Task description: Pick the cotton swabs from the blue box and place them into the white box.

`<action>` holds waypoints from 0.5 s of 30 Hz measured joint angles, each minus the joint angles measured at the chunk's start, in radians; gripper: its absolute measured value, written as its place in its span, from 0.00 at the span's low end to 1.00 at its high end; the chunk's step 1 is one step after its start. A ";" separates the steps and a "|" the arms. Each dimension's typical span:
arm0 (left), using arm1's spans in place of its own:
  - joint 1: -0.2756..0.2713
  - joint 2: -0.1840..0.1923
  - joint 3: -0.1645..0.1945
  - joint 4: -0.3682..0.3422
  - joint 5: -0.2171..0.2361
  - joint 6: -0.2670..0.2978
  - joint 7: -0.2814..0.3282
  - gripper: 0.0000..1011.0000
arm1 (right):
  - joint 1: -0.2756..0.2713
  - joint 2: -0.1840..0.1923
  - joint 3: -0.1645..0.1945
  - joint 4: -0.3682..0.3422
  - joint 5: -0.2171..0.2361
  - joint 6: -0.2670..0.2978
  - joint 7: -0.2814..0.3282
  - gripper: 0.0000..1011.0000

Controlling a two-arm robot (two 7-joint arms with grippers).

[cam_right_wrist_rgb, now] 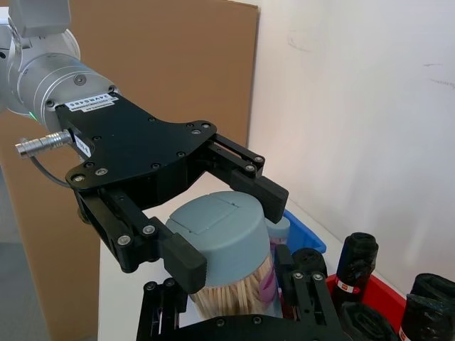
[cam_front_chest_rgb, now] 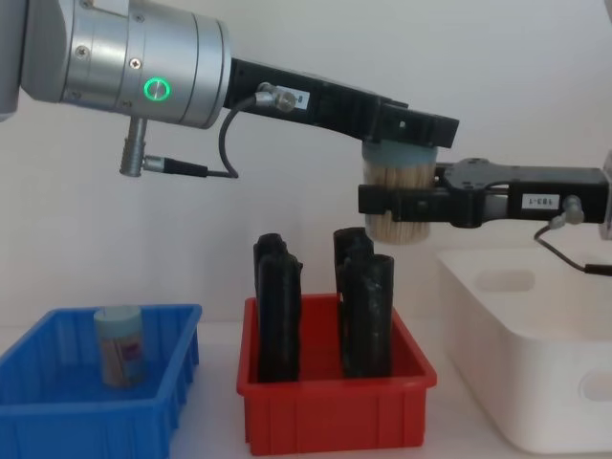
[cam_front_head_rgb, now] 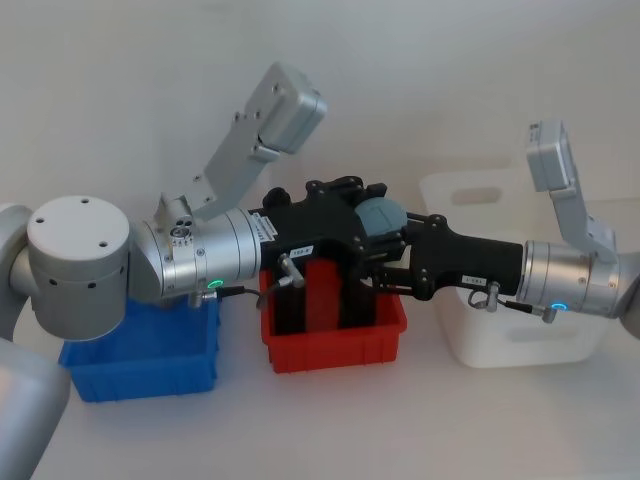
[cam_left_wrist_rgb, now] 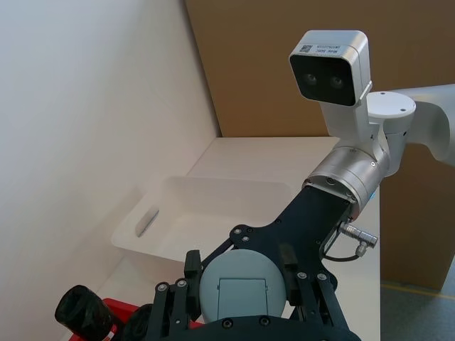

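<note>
Roughly midway: one tub of cotton swabs (cam_front_chest_rgb: 393,174) hangs mid-frame above the red bin (cam_front_chest_rgb: 335,418), clamped by left hand (cam_right_wrist_rgb: 227,229) and right hand (cam_front_chest_rgb: 398,204); a second tub (cam_front_chest_rgb: 120,345) waits in the blue box (cam_front_chest_rgb: 57,423) lower left, and the white box (cam_front_chest_rgb: 516,387) lower right looks empty.

Pale blue cap (cam_right_wrist_rgb: 220,227) over beige swabs (cam_front_chest_rgb: 394,175). Bright blue box (cam_front_chest_rgb: 57,421); red bin (cam_front_chest_rgb: 335,416) with black cylinders (cam_front_chest_rgb: 368,316); plain white box (cam_front_chest_rgb: 516,382). Silver arm (cam_front_chest_rgb: 105,48) with green light (cam_front_chest_rgb: 156,90).

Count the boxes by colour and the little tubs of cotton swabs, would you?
Blue box: 1
Red box: 1
White box: 1
Cotton swab tubs: 2, one standing in the blue box, one held above the red box, left gripper on its cap, right gripper on its body
Total: 5
</note>
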 joint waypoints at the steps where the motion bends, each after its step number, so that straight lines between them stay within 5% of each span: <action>1: 0.000 0.000 0.000 0.000 0.000 0.000 0.000 0.66 | 0.000 0.000 0.000 0.000 0.000 0.000 0.000 0.73; 15: 0.000 0.000 0.000 0.000 0.000 0.000 0.000 0.66 | 0.000 0.005 -0.008 -0.007 0.009 0.001 0.001 0.66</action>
